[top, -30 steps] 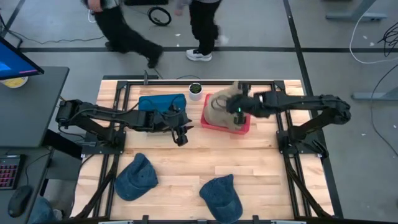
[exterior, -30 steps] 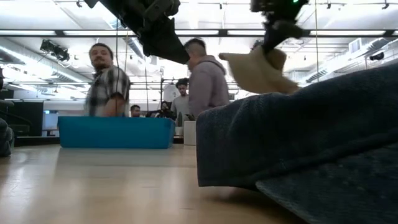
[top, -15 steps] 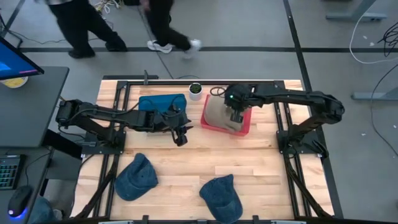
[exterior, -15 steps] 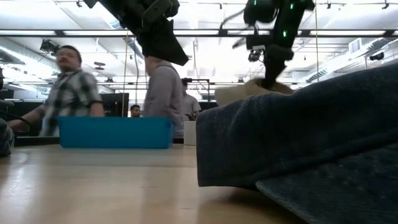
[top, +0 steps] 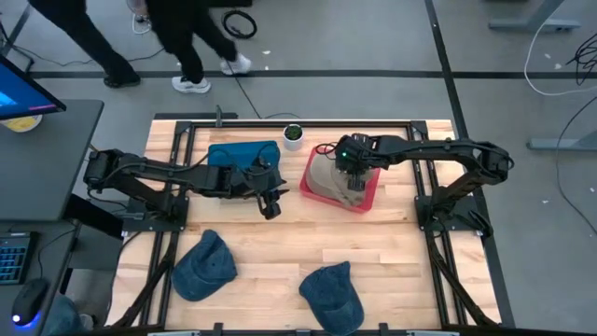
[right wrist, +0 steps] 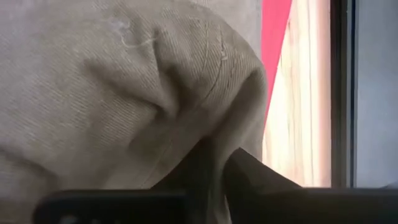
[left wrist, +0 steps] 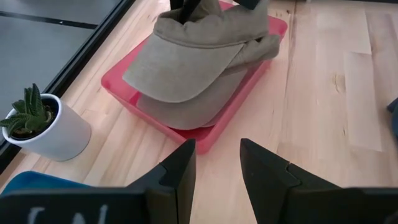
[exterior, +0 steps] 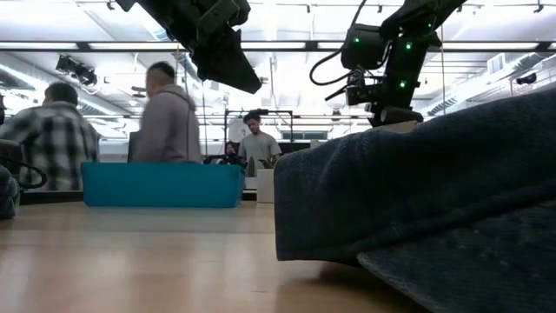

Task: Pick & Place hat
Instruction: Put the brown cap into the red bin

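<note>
A tan hat (top: 326,172) lies on a second tan hat in the red tray (top: 369,193) just right of the table's middle. The left wrist view shows the top hat (left wrist: 199,50) with its brim over the lower one, both inside the tray (left wrist: 121,93). My right gripper (top: 353,177) is down on the top hat, starting to open around its cloth. My left gripper (top: 271,207) hangs open above the table's middle, left of the tray, touching nothing. Two blue denim hats (top: 207,265) (top: 332,295) rest flat on the near part of the table. My right gripper has a raised fold of the tan hat's crown cloth (right wrist: 205,134) between its two fingers (right wrist: 255,171), coming from above and pointing down. The hat sits in the red tray on top of the other tan hat, its cloth puckered around the fingers.
A blue bin (top: 242,154) stands at the far side, left of the tray, with a small potted plant (top: 293,135) between them. One denim hat (exterior: 434,191) fills the low view's right half. People walk on the floor beyond the far edge.
My right gripper has come down over the red tray and shifted slightly toward the table's left, now starting to open around the tan hat's cloth. The hat, hanging clear above the tray a second ago, now rests in the tray on the other tan hat.
</note>
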### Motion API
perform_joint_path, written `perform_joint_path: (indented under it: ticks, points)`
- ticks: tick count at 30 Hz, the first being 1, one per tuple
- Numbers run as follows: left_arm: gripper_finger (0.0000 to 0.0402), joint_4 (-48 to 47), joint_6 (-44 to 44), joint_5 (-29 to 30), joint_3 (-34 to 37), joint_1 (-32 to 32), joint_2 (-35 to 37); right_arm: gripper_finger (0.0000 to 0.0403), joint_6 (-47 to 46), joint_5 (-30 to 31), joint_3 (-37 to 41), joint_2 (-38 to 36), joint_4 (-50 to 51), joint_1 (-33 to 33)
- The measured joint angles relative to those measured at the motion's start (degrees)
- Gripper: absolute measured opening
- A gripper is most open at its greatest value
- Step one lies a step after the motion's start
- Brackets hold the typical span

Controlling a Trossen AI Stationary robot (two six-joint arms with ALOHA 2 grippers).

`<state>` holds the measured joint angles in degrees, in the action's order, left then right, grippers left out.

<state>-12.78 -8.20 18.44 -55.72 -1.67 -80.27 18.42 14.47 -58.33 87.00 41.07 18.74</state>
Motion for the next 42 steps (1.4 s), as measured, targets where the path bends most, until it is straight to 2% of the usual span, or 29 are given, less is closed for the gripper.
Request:
perform_joint_path:
  ticks: [9, 17, 22, 29, 32, 35, 39, 41, 42]
  points:
    - [0.0128, 0.02, -0.14, 0.00, 0.00, 0.00, 0.00, 0.0129, -2.32, 7.56, 0.00, -1.65, 3.02, -0.80]
    - [0.0128, 0.07, -0.16, 0.00, 0.00, 0.00, 0.00, 0.0193, -5.98, 7.58, 0.00, -6.96, 10.41, -5.95]
    - [0.0128, 0.09, -0.16, 0.00, 0.00, 0.00, 0.00, 0.0203, -5.90, 7.53, 0.00, -11.38, 7.32, -10.29]
    - [0.0128, 0.13, -0.16, 0.00, 0.00, 0.00, 0.00, 0.0184, -2.88, 6.44, -0.03, -12.91, -11.58, -11.19]
    - [0.0128, 0.11, -0.16, 0.00, 0.00, 0.00, -0.02, 0.0159, -4.45, 2.48, -0.11, -10.51, -17.77, -9.81]
    - [0.0128, 0.09, -0.19, 0.00, 0.00, 0.00, -0.02, 0.0115, -4.63, -1.15, -0.11, -6.91, -17.70, -8.61]
    - [0.0128, 0.07, -0.17, 0.00, 0.00, 0.00, -0.02, 0.0031, -6.23, -0.87, -0.09, -1.48, -14.58, -7.67]
    - [0.0128, 0.06, -0.14, 0.00, 0.00, 0.00, -0.02, 0.0009, -7.95, 0.01, -0.09, 0.91, -14.24, -7.20]
    - [0.0128, 0.05, -0.14, 0.00, 0.00, 0.00, -0.02, 0.0010, -9.42, -0.01, -0.09, 2.12, -14.30, -6.94]
